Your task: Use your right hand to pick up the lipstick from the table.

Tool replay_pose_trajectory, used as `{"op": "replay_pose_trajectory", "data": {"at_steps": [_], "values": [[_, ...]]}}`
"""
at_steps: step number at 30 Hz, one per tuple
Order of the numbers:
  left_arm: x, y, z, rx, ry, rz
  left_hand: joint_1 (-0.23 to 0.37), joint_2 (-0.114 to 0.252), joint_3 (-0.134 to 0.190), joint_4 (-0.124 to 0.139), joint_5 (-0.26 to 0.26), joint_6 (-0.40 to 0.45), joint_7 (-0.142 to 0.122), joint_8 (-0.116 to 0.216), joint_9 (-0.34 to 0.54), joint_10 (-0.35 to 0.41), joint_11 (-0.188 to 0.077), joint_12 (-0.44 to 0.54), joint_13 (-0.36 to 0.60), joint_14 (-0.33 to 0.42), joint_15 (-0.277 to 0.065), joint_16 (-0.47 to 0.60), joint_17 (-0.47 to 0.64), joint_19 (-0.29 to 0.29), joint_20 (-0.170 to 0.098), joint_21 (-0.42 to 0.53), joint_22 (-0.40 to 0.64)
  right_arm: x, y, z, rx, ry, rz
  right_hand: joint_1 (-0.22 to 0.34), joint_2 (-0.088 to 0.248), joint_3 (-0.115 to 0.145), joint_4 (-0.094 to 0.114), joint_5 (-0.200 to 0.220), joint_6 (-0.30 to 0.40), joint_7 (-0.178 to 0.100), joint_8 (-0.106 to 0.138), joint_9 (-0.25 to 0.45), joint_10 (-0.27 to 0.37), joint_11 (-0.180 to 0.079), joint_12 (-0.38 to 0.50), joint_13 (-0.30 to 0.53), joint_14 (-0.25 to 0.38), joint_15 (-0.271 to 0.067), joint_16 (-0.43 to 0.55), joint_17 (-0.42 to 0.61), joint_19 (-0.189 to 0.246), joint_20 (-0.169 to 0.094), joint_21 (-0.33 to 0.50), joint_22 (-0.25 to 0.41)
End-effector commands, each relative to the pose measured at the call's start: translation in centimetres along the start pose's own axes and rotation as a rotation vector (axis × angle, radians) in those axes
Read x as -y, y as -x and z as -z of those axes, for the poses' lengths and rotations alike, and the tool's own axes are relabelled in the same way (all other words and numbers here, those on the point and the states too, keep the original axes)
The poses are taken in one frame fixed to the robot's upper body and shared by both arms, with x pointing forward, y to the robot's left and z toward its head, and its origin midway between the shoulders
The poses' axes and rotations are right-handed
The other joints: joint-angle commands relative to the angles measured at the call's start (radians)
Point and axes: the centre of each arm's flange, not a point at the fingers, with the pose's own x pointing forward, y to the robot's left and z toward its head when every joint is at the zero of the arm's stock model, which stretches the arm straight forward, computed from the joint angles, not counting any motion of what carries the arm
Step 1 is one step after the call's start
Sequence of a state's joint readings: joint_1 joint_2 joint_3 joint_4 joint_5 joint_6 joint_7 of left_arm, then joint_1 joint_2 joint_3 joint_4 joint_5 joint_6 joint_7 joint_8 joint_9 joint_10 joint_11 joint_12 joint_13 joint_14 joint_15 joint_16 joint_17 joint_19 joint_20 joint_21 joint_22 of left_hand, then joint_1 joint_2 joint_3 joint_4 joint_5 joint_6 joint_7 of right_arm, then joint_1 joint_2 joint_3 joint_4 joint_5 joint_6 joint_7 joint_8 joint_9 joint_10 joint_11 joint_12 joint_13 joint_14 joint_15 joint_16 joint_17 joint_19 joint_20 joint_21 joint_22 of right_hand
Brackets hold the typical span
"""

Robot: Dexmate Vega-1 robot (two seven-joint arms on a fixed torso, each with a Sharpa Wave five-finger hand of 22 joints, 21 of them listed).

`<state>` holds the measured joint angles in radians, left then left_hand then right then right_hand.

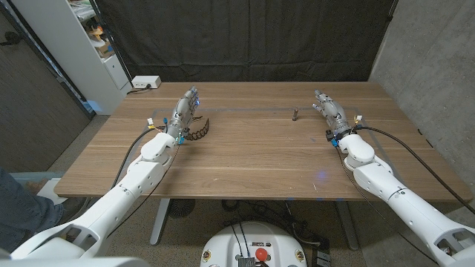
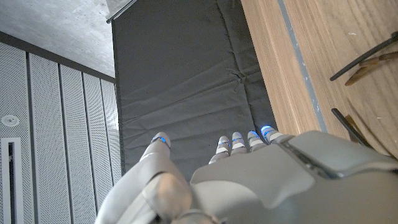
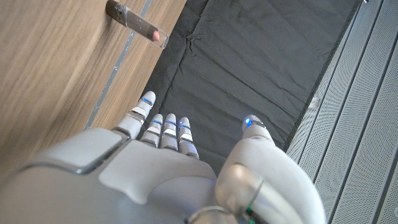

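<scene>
The lipstick [image 1: 295, 114] is a small dark tube standing upright on the wooden table [image 1: 252, 159], toward the far middle. In the right wrist view the lipstick [image 3: 135, 23] shows a pink tip under a clear cap. My right hand [image 1: 331, 112] stands a short way to the right of it, fingers stretched out and apart, holding nothing. My left hand [image 1: 185, 111] is at the far left of the table with its fingers extended, also holding nothing. The same hands appear from behind as my right hand [image 3: 168, 168] and my left hand [image 2: 249, 180].
A dark [image 1: 199, 132], wavy hair band lies just right of my left hand. A white power strip [image 1: 145, 82] sits on the table's far left corner. A black curtain [image 1: 245, 37] hangs behind. A person's leg [image 1: 18, 204] is at the left edge.
</scene>
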<state>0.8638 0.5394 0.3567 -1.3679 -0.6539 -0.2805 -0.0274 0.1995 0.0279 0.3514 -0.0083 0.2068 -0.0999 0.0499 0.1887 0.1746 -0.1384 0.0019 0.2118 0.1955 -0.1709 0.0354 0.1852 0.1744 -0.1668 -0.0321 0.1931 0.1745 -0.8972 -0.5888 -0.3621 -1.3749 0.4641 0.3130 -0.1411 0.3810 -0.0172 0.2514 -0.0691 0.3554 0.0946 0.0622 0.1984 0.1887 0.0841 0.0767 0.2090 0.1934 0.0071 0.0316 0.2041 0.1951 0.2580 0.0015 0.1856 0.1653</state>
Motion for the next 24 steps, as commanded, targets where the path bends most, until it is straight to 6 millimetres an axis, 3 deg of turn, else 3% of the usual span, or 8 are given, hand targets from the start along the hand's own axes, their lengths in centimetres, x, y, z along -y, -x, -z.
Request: {"op": "replay_pose_trajectory", "data": {"at_steps": [1, 24], "values": [[0.35, 0.07, 0.03, -0.005, 0.000, -0.003, 0.007, 0.001, 0.001, -0.008, 0.000, 0.005, 0.000, 0.003, 0.004, 0.000, 0.008, 0.003, -0.001, -0.039, 0.001, 0.000, 0.005, -0.083, -0.033, 0.001, 0.005, 0.42, 0.22, 0.43, -0.006, 0.038, 0.007, 0.018, -0.002, 0.003, -0.009, -0.002, 0.005, -0.010, 0.000, 0.001, 0.007, -0.002, 0.001, 0.001, 0.003, -0.003, -0.001, 0.003, -0.005, -0.003, 0.000, 0.003], [0.80, 0.21, -0.07, -0.003, -0.002, -0.002, 0.007, 0.003, -0.001, -0.012, -0.002, 0.013, 0.007, 0.004, 0.004, 0.005, 0.013, 0.003, -0.002, -0.039, 0.004, 0.001, 0.006, -0.086, -0.029, 0.001, 0.005, 0.78, 0.51, 0.27, 0.005, 0.187, 0.015, 0.054, 0.000, 0.013, -0.033, -0.006, -0.010, -0.020, -0.005, 0.001, 0.004, -0.005, -0.004, 0.002, -0.002, -0.004, -0.004, 0.002, -0.013, -0.006, -0.001, 0.003]]}}
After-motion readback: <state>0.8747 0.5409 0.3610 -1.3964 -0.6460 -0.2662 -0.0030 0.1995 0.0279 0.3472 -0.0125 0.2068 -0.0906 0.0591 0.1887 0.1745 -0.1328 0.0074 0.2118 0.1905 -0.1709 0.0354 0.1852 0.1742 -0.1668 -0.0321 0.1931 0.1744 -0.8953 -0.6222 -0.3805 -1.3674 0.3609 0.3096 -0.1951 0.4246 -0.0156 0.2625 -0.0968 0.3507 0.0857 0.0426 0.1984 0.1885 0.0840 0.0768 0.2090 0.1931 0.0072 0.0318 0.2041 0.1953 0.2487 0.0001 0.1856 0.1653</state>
